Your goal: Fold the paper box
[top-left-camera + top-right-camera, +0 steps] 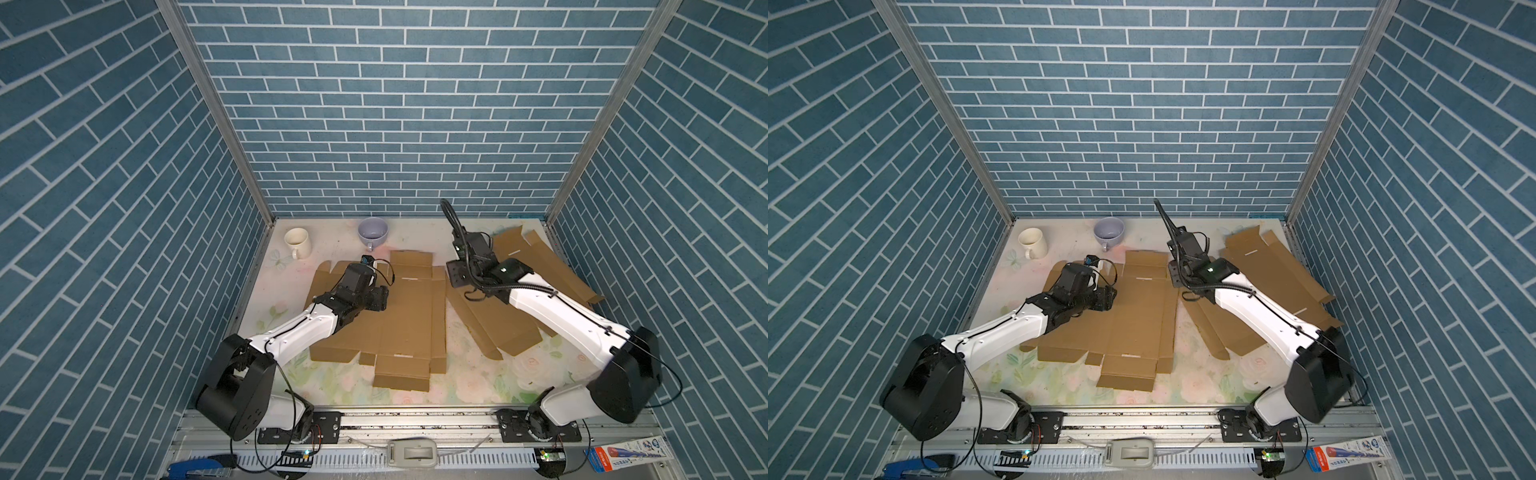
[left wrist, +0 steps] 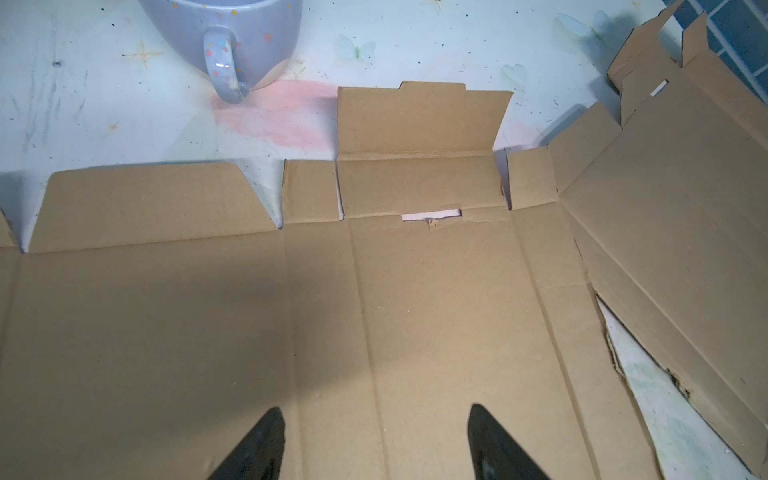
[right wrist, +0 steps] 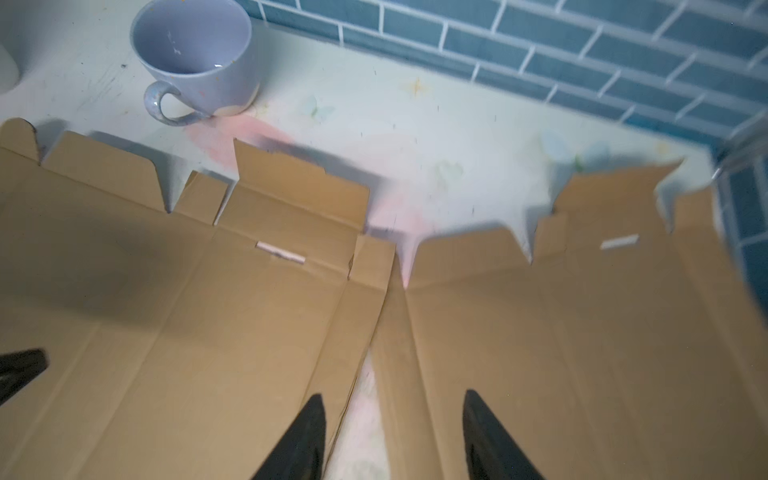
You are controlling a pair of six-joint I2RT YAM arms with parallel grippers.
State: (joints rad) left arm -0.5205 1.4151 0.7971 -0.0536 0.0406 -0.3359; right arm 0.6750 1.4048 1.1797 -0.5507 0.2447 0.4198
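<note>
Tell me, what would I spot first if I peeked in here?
Two flat, unfolded cardboard box sheets cover much of the flowery table: the middle sheet and the right sheet by the right-hand wall. Above them hang the left gripper and right gripper, both open and empty. At the back stand a lilac mug and a cream mug.

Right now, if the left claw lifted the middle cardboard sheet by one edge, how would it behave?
Probably light: the middle cardboard sheet is thin and lies flat. It would likely sag and hinge along its score lines, since a far flap stands up. Pushed, it may slide over the smooth table cover.
</note>
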